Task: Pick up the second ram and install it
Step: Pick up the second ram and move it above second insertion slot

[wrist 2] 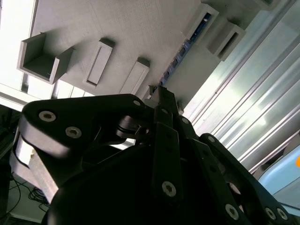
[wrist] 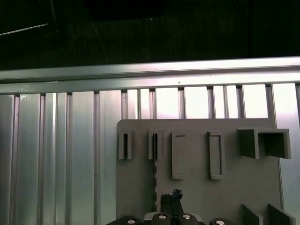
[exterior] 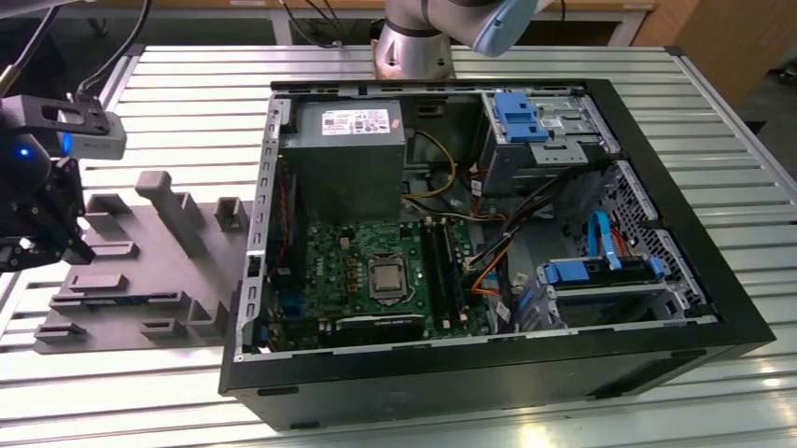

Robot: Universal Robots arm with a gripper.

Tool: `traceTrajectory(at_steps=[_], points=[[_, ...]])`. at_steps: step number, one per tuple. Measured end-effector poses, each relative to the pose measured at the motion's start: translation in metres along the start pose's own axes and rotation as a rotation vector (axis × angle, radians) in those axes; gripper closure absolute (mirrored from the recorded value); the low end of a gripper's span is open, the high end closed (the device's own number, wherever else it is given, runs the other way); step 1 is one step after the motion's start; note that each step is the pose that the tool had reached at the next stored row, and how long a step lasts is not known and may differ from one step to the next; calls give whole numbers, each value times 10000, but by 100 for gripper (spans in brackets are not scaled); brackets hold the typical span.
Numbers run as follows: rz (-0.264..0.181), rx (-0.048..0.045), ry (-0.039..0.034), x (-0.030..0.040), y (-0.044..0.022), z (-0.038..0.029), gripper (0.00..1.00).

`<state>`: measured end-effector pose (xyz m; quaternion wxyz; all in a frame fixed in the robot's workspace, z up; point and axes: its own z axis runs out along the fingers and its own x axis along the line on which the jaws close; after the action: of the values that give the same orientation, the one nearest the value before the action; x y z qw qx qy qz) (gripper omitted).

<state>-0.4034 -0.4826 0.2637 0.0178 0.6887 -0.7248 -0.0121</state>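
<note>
The gripper [wrist 2: 159,91], fingertips pressed together with nothing between them, hangs over a grey fixture [wrist 2: 117,28] at the exterior view's left, well apart from the open case [exterior: 697,308]. The ram [wrist 2: 180,55] stands on edge in a narrow slot of that fixture, a thin blue strip with dark chips, running away from the fingertips in both wrist views. In the first wrist view it is a dark line [wrist: 154,178] just beside the gripper [wrist: 172,194]; whether the fingers touch it cannot be told. Raised grey blocks flank the slot on either side.

The fixture lies on a slatted metal table [exterior: 187,84]. Beside it the case lies on its side, showing a green motherboard [exterior: 327,266] with long black slots [exterior: 436,266], a grey power supply [exterior: 342,159] and blue drive brackets [exterior: 524,117].

In the second wrist view the gripper's black linkage covers the ram's near end. In the exterior view the gripper [exterior: 32,247] is cut by the frame's edge, a camera [exterior: 81,131] mounted above it.
</note>
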Motion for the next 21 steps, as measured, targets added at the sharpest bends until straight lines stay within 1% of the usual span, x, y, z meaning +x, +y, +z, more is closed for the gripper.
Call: traceTrajectory(at_steps=[21], points=[[0,1,-1,2,-1,46,89]])
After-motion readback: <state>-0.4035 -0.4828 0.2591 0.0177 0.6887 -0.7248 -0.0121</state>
